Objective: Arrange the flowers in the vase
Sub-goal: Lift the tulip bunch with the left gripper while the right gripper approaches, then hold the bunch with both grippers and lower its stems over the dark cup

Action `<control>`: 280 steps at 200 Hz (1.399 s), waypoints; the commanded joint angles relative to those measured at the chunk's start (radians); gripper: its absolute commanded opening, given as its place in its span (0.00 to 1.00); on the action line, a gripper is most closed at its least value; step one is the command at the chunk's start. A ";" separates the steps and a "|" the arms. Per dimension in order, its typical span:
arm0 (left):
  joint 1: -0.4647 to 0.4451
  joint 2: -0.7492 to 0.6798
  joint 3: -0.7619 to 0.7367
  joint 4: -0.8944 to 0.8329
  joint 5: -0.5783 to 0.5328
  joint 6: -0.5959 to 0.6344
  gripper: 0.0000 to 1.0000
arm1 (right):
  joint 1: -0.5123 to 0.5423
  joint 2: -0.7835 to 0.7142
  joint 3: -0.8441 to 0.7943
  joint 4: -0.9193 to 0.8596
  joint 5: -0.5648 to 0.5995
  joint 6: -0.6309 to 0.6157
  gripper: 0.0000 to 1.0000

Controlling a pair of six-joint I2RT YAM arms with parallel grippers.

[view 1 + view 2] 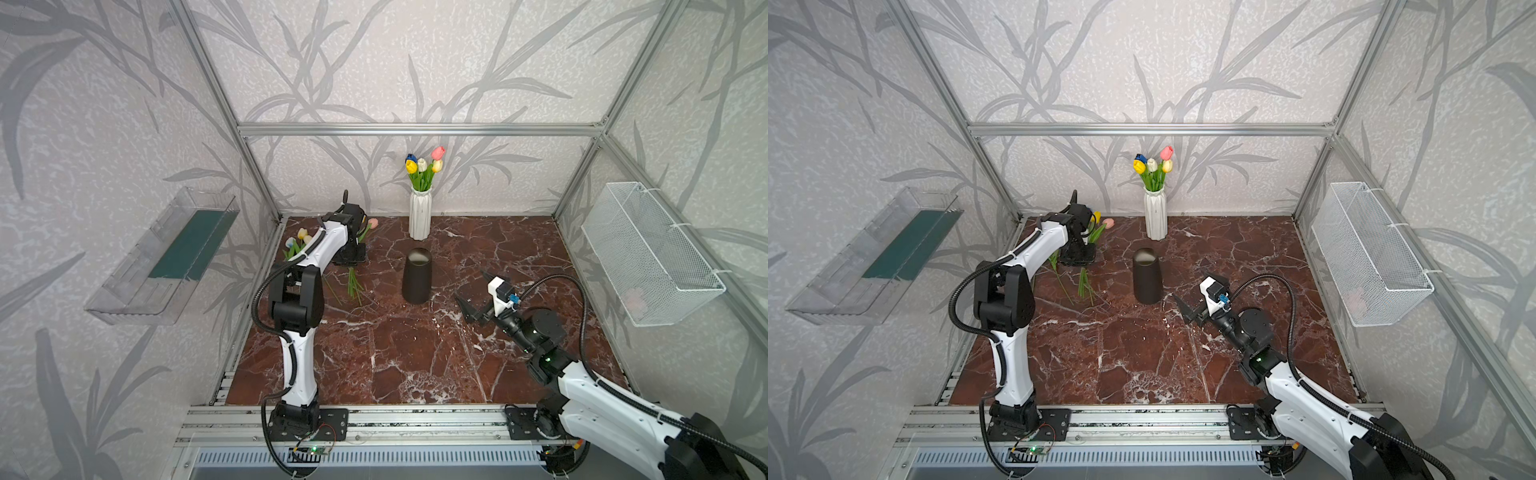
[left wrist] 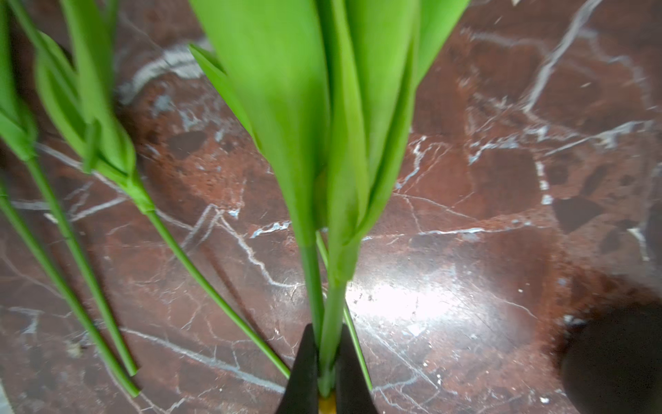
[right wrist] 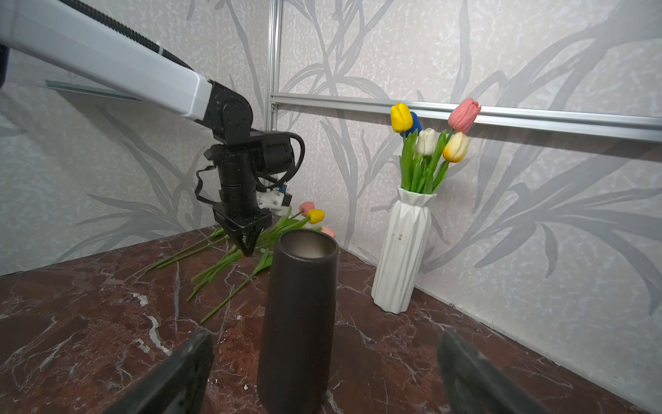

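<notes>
The left tool is pinched tight on green stems of flowers from the loose bunch lying at the back left of the worktop. Five more stand in the white vase by the back wall; the right tool gapes wide, empty, near the dark vase.

The left arm stands up from its base, bends at the elbow and reaches to the far side, with its wrist pointing down. The left gripper is pinched tight on green flower stems. The right arm sits low and reaches toward the middle. The right gripper has its two fingers spread wide.
</notes>
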 commanded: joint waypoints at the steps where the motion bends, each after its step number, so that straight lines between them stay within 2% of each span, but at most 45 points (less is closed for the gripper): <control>1: -0.011 -0.069 0.014 -0.041 -0.033 -0.001 0.00 | 0.011 0.010 -0.023 0.104 0.024 0.014 0.97; 46: -0.018 -0.243 -0.090 0.104 0.026 -0.009 0.00 | 0.019 0.019 -0.032 0.087 0.040 -0.007 0.97; 71: -0.020 -0.367 -0.202 0.261 0.056 -0.008 0.00 | 0.018 0.031 -0.016 0.080 0.030 -0.007 0.97; 88: -0.020 -0.456 -0.294 0.381 0.110 0.015 0.00 | 0.018 0.053 0.022 0.045 -0.018 0.000 0.97; 108: -0.020 -0.593 -0.457 0.615 0.169 0.031 0.00 | 0.019 0.090 0.121 -0.059 -0.080 0.045 0.97; 128: -0.020 -0.744 -0.628 0.876 0.266 0.031 0.00 | 0.021 0.150 0.260 -0.188 -0.163 0.111 0.97; 148: -0.021 -0.859 -0.736 1.077 0.400 0.029 0.00 | 0.022 0.219 0.412 -0.281 -0.210 0.215 0.95; 202: -0.034 -1.023 -0.928 1.518 0.768 0.005 0.00 | 0.025 0.391 0.721 -0.376 -0.389 0.385 0.92; 236: -0.065 -1.023 -0.950 1.589 0.881 -0.003 0.00 | 0.026 0.463 0.826 -0.318 -0.573 0.450 0.92; 280: -0.126 -1.015 -0.927 1.510 0.904 0.063 0.00 | 0.030 0.536 0.925 -0.231 -0.729 0.480 0.97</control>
